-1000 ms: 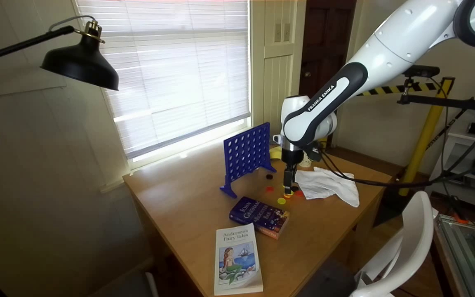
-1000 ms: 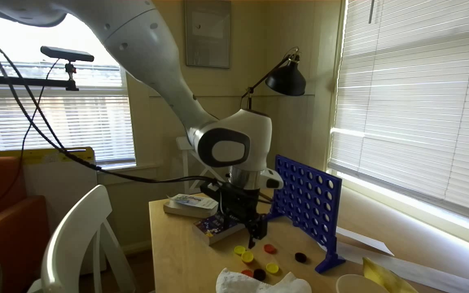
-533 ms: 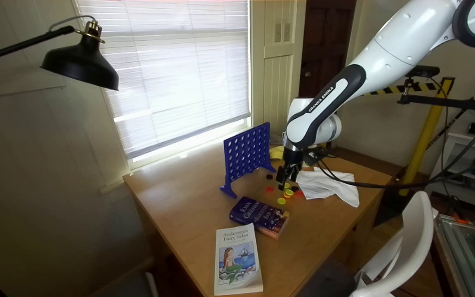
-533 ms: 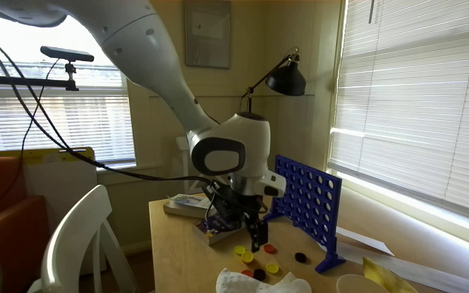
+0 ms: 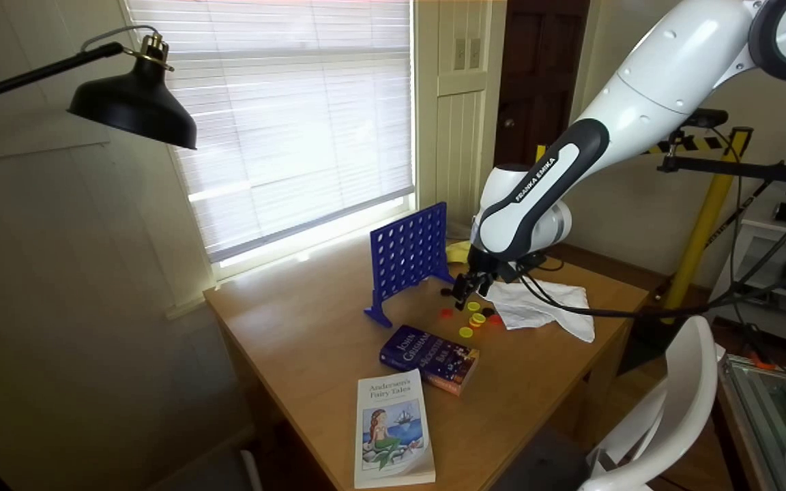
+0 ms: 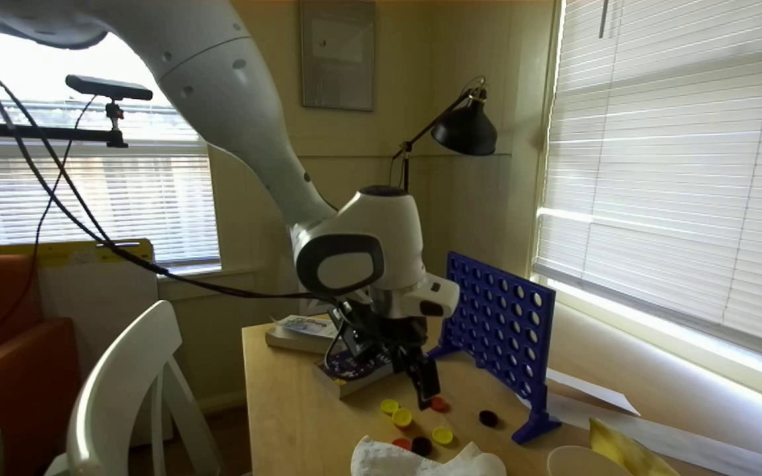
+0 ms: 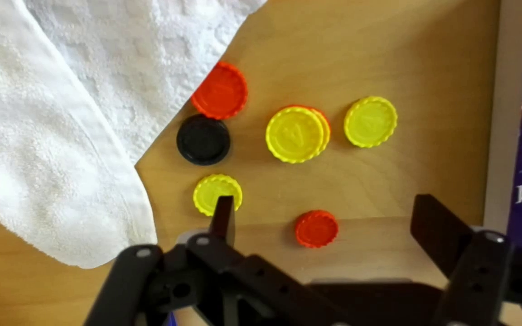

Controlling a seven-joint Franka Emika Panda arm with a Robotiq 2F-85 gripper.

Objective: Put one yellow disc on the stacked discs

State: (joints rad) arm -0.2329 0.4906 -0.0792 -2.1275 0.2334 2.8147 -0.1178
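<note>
One second has been enough for the claw (image 7: 326, 213) to come away from the stacked discs (image 5: 477, 320) and tip at a slant, leaving them in plain sight in both exterior views. Its fingers (image 7: 224, 219) stand wide apart, holding nothing. Up top sits a yellow disc (image 7: 294, 134), slightly askew, with yellow and red edges peeping out beneath it. I'd call that a move with an empty claw, so the job looks still undone to me, though I can't swear which disc goes on next.

Two loose yellows remain: a near disc (image 7: 370, 122) just beside the stack, and a far disc (image 7: 215, 194) partly hidden by a finger. Red tokens (image 7: 316, 228) and black tokens (image 7: 203, 139) dot the wooden surface (image 5: 297, 307), where a white cloth (image 7: 75, 117), a blue rack (image 5: 408, 252) and two paperbacks (image 5: 430, 358) share the space. A black lamp (image 5: 135, 102) leans in beside the blinds (image 5: 304, 129); a white chair (image 6: 103, 390) stands near.
</note>
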